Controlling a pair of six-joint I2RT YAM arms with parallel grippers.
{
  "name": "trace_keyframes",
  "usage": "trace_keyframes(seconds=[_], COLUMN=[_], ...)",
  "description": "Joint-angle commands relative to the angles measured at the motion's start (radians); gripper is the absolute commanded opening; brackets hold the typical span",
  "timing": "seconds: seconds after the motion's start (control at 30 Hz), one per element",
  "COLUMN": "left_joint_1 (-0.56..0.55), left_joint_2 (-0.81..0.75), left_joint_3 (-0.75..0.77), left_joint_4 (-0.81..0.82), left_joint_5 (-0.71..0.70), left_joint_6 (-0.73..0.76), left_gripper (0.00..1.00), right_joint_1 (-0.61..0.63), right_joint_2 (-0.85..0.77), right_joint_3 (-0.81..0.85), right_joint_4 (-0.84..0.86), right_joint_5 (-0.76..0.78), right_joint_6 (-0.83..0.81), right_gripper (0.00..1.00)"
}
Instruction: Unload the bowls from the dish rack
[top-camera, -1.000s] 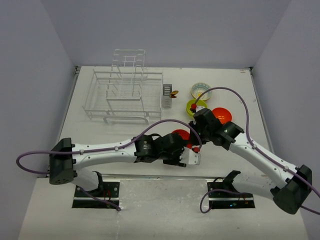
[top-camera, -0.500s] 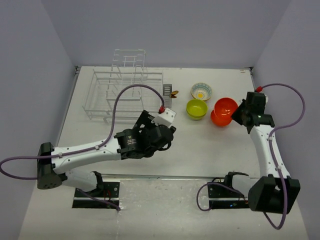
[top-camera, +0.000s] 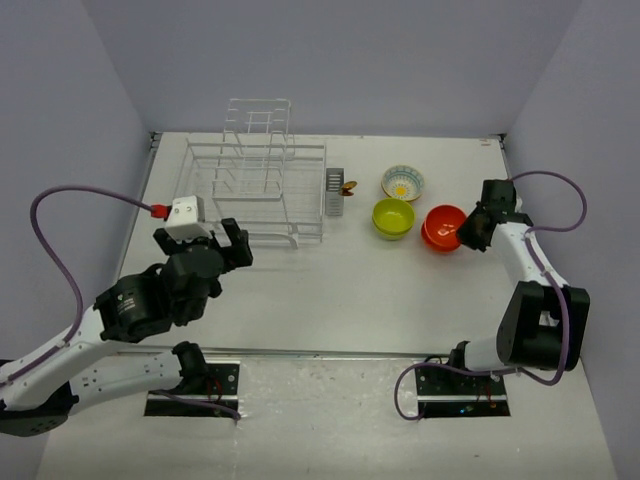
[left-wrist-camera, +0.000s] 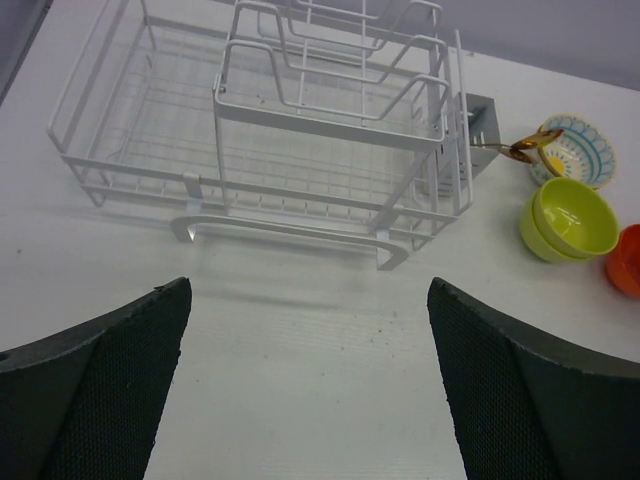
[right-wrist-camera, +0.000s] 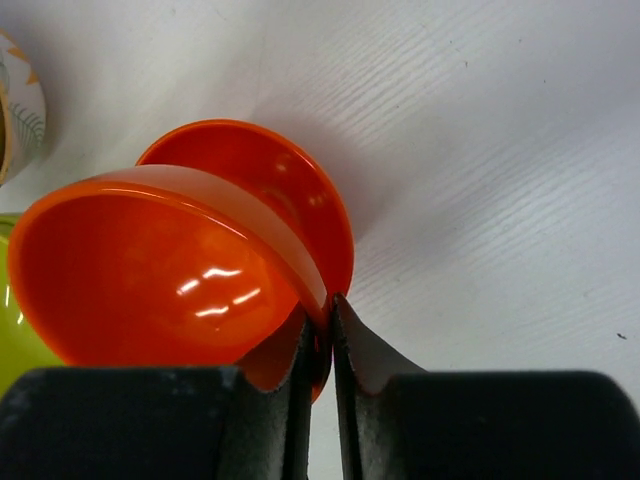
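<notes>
The white wire dish rack (top-camera: 250, 190) stands at the back left with no bowls in it; it also shows in the left wrist view (left-wrist-camera: 270, 130). The bowls sit right of it: a flower-patterned bowl (top-camera: 402, 182), lime-green bowls (top-camera: 393, 218) stacked, and orange bowls (top-camera: 443, 227). My right gripper (top-camera: 470, 232) is shut on the rim of the upper orange bowl (right-wrist-camera: 150, 270), which rests tilted in a second orange bowl (right-wrist-camera: 290, 190). My left gripper (top-camera: 215, 240) is open and empty, in front of the rack's left part.
A grey cutlery basket (top-camera: 334, 190) hangs on the rack's right end, with a brown utensil (left-wrist-camera: 520, 148) sticking out of it. The table's side walls stand close at left and right.
My left arm has swung back from the table's middle to the left, gripper open. My right arm has carried the orange bowl to the right and set it into the other orange bowl.
</notes>
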Motion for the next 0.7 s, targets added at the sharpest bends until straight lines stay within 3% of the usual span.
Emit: trace_keyframes(seconds=[0.0, 0.13, 0.17, 0.23, 0.33, 0.43, 0.5, 0.53, 0.67], left_joint_1=[0.004, 0.022, 0.041, 0.071, 0.163, 0.264, 0.331, 0.399, 0.529], left_joint_2=[0.06, 0.1, 0.111, 0.146, 0.174, 0.157, 0.139, 0.136, 0.107], left_joint_3=[-0.02, -0.054, -0.066, -0.076, -0.079, -0.091, -0.109, -0.116, -0.148], left_joint_4=[-0.078, -0.049, -0.018, 0.017, 0.072, 0.14, 0.167, 0.187, 0.174], left_joint_5=[-0.08, -0.08, -0.063, -0.019, 0.044, 0.107, 0.159, 0.175, 0.232], left_joint_6=[-0.105, -0.1, -0.094, -0.067, -0.039, -0.019, 0.015, 0.027, 0.049], left_gripper=[1.0, 1.0, 1.0, 1.0, 1.0, 1.0, 1.0, 1.0, 1.0], right_joint_1=[-0.005, -0.005, -0.005, -0.005, -0.007, -0.007, -0.004, 0.004, 0.01], right_joint_2=[-0.001, -0.007, -0.016, -0.041, -0.1, -0.249, -0.389, -0.436, -0.617], right_joint_3=[0.004, 0.004, 0.001, 0.001, 0.018, 0.021, 0.019, 0.03, 0.103], right_joint_4=[0.088, 0.086, 0.086, 0.082, 0.036, 0.002, -0.015, -0.047, -0.202], right_joint_5=[-0.001, -0.044, -0.059, -0.07, -0.081, -0.12, -0.194, -0.202, -0.205], right_joint_6=[0.023, 0.007, 0.006, -0.003, -0.014, -0.028, -0.058, -0.086, -0.149], right_gripper=[0.14, 0.26, 0.34, 0.42, 0.48, 0.6, 0.76, 0.96, 0.99])
